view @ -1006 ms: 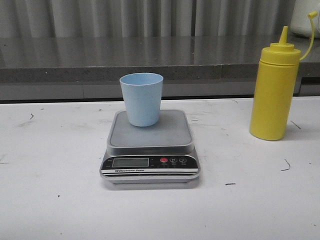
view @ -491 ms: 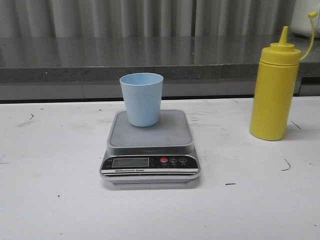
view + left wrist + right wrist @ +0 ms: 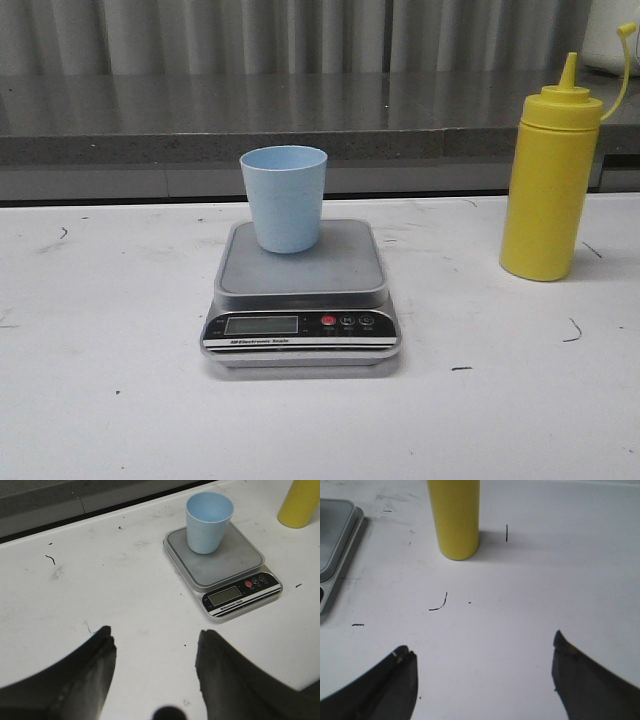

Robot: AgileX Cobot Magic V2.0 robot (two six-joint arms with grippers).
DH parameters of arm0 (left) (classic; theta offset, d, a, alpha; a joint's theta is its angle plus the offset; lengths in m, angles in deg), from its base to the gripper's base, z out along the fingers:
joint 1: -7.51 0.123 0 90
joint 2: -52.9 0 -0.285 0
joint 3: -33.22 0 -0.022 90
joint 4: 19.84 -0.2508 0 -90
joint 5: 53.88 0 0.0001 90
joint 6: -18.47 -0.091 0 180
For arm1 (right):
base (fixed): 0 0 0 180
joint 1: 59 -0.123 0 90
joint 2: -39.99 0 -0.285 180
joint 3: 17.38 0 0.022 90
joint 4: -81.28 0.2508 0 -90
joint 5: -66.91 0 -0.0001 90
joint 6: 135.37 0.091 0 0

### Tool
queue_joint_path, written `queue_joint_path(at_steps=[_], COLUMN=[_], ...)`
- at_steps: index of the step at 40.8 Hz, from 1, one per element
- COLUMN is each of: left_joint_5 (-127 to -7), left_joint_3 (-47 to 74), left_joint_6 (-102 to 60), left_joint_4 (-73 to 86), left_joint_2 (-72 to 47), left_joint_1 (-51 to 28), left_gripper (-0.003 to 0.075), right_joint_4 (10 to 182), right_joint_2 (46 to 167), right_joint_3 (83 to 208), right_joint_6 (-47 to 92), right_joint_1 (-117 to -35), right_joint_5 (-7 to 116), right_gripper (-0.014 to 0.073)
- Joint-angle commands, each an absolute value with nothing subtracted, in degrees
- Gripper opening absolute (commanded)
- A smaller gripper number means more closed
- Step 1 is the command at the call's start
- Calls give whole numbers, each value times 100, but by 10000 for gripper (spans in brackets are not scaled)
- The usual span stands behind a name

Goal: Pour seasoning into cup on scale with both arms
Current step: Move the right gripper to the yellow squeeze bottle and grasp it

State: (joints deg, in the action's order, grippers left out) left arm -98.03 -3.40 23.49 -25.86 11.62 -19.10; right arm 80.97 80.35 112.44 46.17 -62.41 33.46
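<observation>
The light blue cup [image 3: 284, 198] stands upright on the steel platform of the silver scale [image 3: 301, 285] at the table's middle. The yellow seasoning bottle [image 3: 549, 180] stands upright to the scale's right, its tip cover hanging off on its tether. Neither arm shows in the front view. In the left wrist view my left gripper [image 3: 156, 635] is open over bare table, well short of the scale [image 3: 220, 560] and cup [image 3: 208, 521]. In the right wrist view my right gripper [image 3: 482, 647] is open wide, with the bottle's base [image 3: 454, 519] some way ahead of it.
A grey ledge [image 3: 250, 125] runs along the back of the white table [image 3: 110, 400], with corrugated wall behind. Small black marks dot the tabletop. The scale's corner [image 3: 332, 545] lies beside the bottle in the right wrist view.
</observation>
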Motion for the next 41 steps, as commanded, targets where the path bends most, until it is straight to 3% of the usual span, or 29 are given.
queue_joint_path(at_steps=[1, 18, 27, 41], left_joint_5=[-9428, -9428, -9428, -9428], left_joint_3=[-188, -188, -188, -188], left_joint_6=[2372, 2372, 2372, 2372], left_joint_4=[-2555, -2555, -2555, -2555], left_joint_2=[1147, 1147, 1147, 1147], left_joint_1=[-1952, -1952, -1952, -1952], left_gripper=[365, 364, 364, 365], right_joint_4=[8023, 8034, 8286, 8286], right_joint_2=[8080, 8995, 9951, 11558], right_joint_3=[11394, 11394, 11280, 10093], right_joint_6=[4529, 4224, 4385, 4385], right_joint_1=[-6206, -7110, -7168, -7168], right_joint_5=[3836, 5151, 6051, 10074], right_gripper=[603, 601, 601, 601])
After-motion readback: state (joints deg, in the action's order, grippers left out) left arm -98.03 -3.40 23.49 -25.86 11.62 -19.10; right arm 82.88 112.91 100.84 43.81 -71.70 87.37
